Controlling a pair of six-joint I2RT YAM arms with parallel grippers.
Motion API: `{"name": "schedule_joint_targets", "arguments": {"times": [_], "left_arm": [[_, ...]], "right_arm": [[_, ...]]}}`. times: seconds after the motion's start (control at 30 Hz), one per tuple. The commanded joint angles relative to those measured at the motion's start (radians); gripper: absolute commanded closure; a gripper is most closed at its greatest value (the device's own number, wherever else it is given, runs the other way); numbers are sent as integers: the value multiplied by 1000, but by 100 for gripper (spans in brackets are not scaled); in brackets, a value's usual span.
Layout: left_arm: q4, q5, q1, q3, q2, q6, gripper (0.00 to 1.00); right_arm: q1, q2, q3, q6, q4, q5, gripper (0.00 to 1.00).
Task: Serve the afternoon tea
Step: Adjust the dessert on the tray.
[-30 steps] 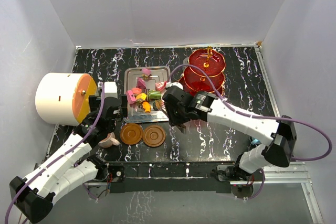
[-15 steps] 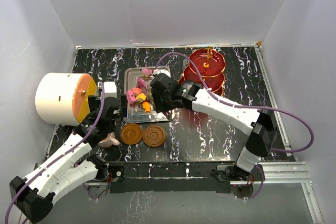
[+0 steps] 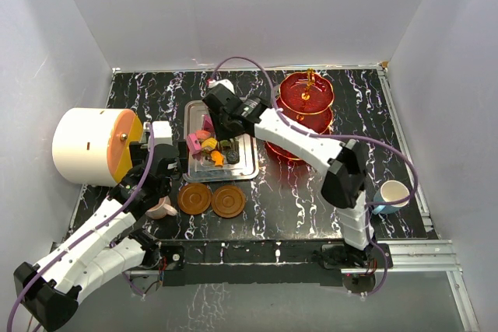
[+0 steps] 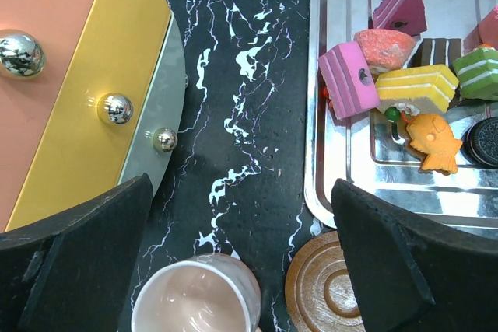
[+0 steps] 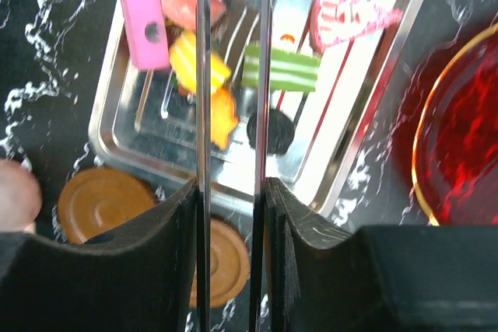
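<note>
Right wrist view shows the right gripper (image 5: pixel 231 114) above the tray (image 5: pixel 117 141), jaws nearly together on a pair of metal tongs, sweets (image 5: pixel 282 68) directly beneath. Stand (image 3: pixel 305 118) lies just right of the tray. Left gripper (image 4: pixel 233 262), jaws wide apart, hangs over the pink cup (image 4: pixel 198 297), left of the tray.

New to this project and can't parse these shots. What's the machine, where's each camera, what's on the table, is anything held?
These are two robot arms bolted to the near edge of a black marbled table. The wide picture looks down from above and behind them. The other two come from a camera on each wrist.

On the table are a steel tray of small sweets, two brown saucers, a pink cup, a red tiered stand, a blue cup and a white drum.

The left claw is wide open above the pink cup. The right claw is over the tray with only a narrow gap. It holds metal tongs; the left holds nothing.
</note>
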Motion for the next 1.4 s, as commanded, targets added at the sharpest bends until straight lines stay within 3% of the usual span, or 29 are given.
{"name": "schedule_joint_targets", "arguments": {"times": [0.0,0.17,0.77,1.17,1.37], "left_arm": [[0,-22,6,13,-15,-10,1],[-2,-21,6,12,-16,-13,1],[6,-11,6,8,-6,-6,1],[4,-12,6,8,-5,-6,1],[6,-10,6,6,-4,-4,1]], "right_arm": [[-23,98,224,-179,-27,118,67],[-41,202,342,-287,-56,91,65],[-112,285,367,-386,-50,3,59],[-122,353,429,-401,-49,1,60],[-125,349,408,-385,-46,15,66]]}}
